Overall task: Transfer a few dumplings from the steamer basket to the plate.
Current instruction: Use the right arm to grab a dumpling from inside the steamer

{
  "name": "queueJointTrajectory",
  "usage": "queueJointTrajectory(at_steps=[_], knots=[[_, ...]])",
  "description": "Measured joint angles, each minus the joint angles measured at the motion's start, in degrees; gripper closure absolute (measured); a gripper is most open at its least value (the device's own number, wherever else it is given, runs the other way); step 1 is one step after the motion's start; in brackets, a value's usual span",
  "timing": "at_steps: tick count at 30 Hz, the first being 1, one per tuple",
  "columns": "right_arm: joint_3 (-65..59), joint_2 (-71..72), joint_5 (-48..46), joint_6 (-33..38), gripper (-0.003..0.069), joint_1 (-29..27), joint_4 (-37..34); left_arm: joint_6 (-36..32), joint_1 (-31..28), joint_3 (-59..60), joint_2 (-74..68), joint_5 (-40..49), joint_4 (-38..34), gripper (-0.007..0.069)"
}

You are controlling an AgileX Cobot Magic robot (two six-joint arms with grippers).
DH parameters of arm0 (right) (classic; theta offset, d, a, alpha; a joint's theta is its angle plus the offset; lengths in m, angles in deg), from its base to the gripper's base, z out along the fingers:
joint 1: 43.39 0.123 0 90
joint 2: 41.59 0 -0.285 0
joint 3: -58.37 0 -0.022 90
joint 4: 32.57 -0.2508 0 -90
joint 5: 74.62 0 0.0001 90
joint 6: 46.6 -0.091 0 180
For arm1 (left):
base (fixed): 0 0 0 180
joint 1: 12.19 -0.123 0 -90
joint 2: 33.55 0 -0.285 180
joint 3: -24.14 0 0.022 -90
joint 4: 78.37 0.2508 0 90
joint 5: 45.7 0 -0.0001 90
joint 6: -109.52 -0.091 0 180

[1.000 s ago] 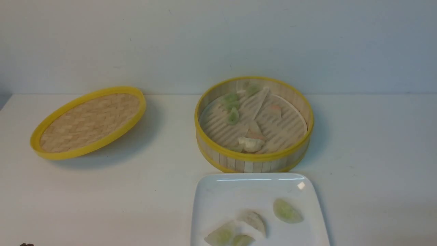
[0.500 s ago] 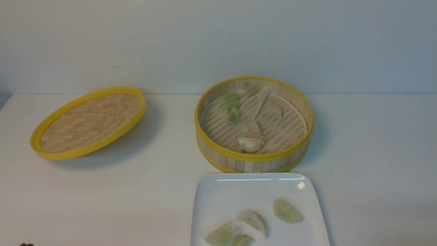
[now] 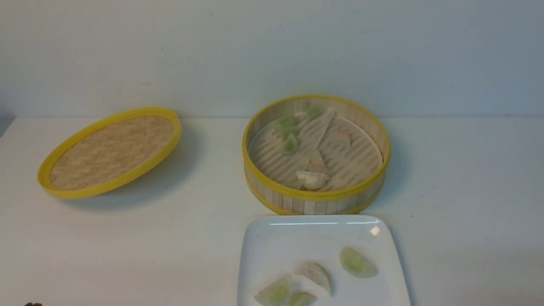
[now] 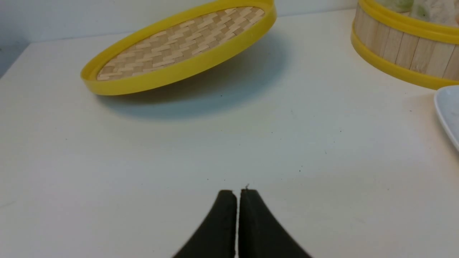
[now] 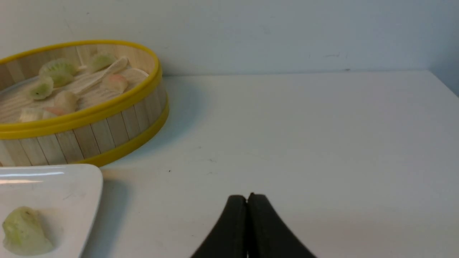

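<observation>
The steamer basket [image 3: 316,199] stands at mid-table with several dumplings inside, green ones [image 3: 290,144] at the back and a whitish one [image 3: 312,179] at the front. In front of it the white plate [image 3: 276,242] holds several dumplings: a green one [image 3: 357,262], a whitish one [image 3: 314,274] and a pale green one [image 3: 276,292]. My left gripper [image 4: 236,191] is shut and empty, low over bare table, well short of the lid and left of the plate [image 4: 450,111]. My right gripper [image 5: 247,196] is shut and empty over bare table, right of the plate [image 5: 71,190] and basket [image 5: 89,136].
The flat woven lid [image 3: 110,151] with a yellow rim rests tilted at the left of the table, also in the left wrist view as the lid [image 4: 179,46]. A pale wall closes the back. The table's right edge [image 5: 444,84] shows in the right wrist view.
</observation>
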Motion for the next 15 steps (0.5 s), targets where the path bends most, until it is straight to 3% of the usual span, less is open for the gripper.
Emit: queueJointTrajectory(at_steps=[15], knots=[[-0.5,0.0,5.1,-0.4,0.0673,0.0,-0.1,-0.2,0.0,0.0,0.0,0.0,0.0,0.063]])
